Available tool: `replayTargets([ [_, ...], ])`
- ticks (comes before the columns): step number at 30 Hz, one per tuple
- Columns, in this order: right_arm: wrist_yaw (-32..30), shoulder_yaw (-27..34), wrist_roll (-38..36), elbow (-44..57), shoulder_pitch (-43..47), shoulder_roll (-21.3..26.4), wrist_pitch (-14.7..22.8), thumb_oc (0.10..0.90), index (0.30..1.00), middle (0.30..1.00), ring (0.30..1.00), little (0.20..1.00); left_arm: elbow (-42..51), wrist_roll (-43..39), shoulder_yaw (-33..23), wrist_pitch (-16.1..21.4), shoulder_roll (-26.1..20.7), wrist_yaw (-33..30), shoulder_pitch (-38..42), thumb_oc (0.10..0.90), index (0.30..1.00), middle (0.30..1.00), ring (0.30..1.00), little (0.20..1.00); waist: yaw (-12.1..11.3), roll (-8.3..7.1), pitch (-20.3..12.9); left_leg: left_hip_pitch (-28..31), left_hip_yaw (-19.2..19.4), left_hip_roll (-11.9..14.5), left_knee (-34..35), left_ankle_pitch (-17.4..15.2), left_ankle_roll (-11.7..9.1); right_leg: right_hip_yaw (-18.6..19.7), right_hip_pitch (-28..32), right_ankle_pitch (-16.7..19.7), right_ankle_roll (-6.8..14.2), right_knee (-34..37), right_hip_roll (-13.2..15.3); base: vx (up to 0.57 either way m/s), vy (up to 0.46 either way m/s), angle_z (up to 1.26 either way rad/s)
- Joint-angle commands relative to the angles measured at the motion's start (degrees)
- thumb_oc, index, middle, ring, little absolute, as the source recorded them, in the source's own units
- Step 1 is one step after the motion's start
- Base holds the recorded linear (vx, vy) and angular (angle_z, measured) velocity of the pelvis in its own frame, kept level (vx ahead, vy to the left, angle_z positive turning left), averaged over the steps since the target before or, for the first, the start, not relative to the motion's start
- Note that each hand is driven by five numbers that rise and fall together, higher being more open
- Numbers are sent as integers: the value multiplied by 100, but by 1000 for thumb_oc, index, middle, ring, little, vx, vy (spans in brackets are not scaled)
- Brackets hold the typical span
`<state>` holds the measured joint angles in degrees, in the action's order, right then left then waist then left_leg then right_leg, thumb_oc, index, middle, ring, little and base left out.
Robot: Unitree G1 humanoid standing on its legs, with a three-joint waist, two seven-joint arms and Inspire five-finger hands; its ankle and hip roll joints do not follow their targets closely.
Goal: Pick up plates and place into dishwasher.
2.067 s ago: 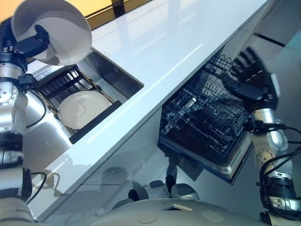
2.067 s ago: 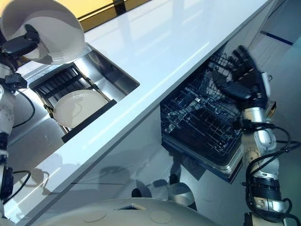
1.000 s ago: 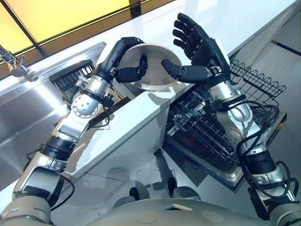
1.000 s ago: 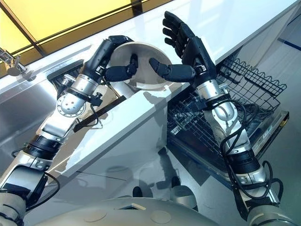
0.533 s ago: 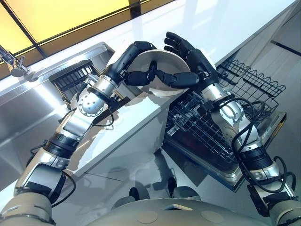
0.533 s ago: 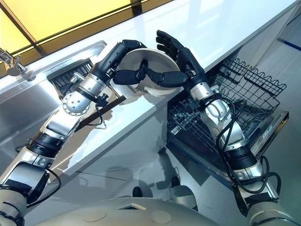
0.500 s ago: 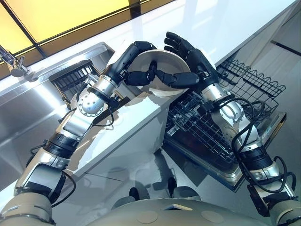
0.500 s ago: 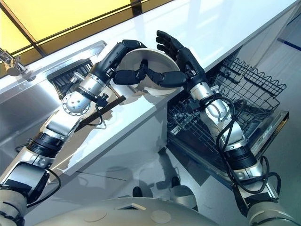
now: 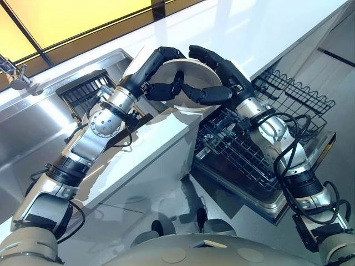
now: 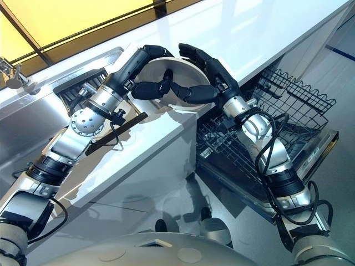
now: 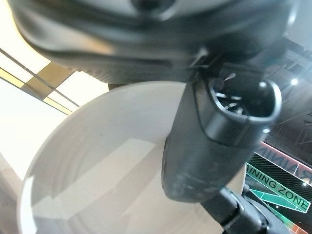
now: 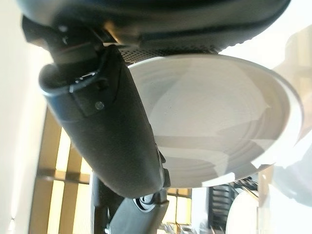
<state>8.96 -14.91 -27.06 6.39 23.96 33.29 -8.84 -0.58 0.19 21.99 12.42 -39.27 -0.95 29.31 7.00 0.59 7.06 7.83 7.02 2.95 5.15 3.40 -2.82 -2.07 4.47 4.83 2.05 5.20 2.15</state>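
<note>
Plate [image 9: 188,69] we observed held above counter [image 9: 238,27] edge, beside open dishwasher rack [image 9: 244,149]; left hand [image 9: 150,66] curled round rim, right hand still open around it, thumbs on inner face.

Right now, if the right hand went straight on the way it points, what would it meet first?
The plate: the right hand has its fingers still open around the rim. Just beyond, probably the left hand, which grips the opposite rim, though depth is unclear.
</note>
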Motion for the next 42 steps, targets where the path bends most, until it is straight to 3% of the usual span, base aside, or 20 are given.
replayTargets([
  [1, 171, -56, 69, 55, 724, 66, 224, 248, 427, 427, 427, 348, 423, 98, -163, 538, -260, -506, 913, 100, 300, 300, 300, 200, -32, -97, -513, -19, 295, -304, -15, -428, 304, -206, 84, -367, 158, -125, -370, 0, 0, 0],
  [2, 275, -56, 54, -4, 734, 169, 178, 100, 300, 300, 300, 200, 336, 134, -191, 578, -308, -563, 900, 100, 300, 300, 300, 200, -21, -103, -522, -23, 295, -302, -15, -415, 293, -202, 84, -361, 157, -119, -374, 0, 0, 0],
  [19, 393, 55, 2, -179, 696, 337, 230, 100, 300, 300, 300, 200, 156, -149, -398, 621, -399, -572, 726, 100, 300, 300, 300, 200, -20, -105, -501, -17, 263, -253, -15, -386, 270, -193, 103, -398, 137, -136, -387, 0, 0, 0],
  [20, 319, 71, -27, -185, 695, 310, 280, 100, 300, 300, 300, 200, 148, -420, -405, 551, -369, -474, 696, 358, 521, 521, 521, 458, -26, -102, -496, -13, 255, -251, -15, -383, 267, -191, 110, -402, 136, -140, -388, 36, -10, 0],
  [21, 233, 110, -57, -159, 672, 290, 348, 100, 300, 300, 300, 200, 139, -831, -430, 377, -311, -266, 640, 800, 900, 900, 900, 900, -30, -98, -489, -8, 253, -246, -15, -382, 268, -195, 115, -404, 136, -143, -385, 38, -11, 0],
  [26, -289, 254, -108, -112, 652, 59, 686, 100, 300, 300, 300, 200, 140, -2081, -583, -333, 182, 269, 244, 800, 900, 900, 900, 900, -68, -79, -445, 8, 206, -242, -15, -385, 267, -172, 129, -417, 133, -149, -392, 13, -5, 0],
  [32, -1332, 779, -225, -56, 769, -133, 1252, 100, 300, 300, 300, 200, -175, -2996, -1007, -560, 392, 171, 35, 800, 900, 900, 900, 900, -89, -17, -427, 2, 130, -242, -15, -390, 278, -118, 122, -476, 112, -213, -397, 24, 0, 0],
  [37, -2453, 1364, 318, -156, 704, -161, 1674, 100, 300, 300, 300, 200, -248, -3079, -1415, -780, 470, -50, -130, 800, 900, 900, 900, 900, -123, 35, -442, -17, 23, -258, -15, -409, 285, -98, 134, -544, 95, -248, -394, 41, -8, 6],
  [42, -3591, 1943, 1788, -666, 504, 369, 1864, 100, 300, 300, 300, 200, -306, -3141, -1750, -835, 366, -191, -288, 800, 900, 900, 900, 900, -159, 57, -454, -18, -58, -259, -15, -405, 281, -133, 155, -617, 71, -302, -398, 35, -19, 7],
])
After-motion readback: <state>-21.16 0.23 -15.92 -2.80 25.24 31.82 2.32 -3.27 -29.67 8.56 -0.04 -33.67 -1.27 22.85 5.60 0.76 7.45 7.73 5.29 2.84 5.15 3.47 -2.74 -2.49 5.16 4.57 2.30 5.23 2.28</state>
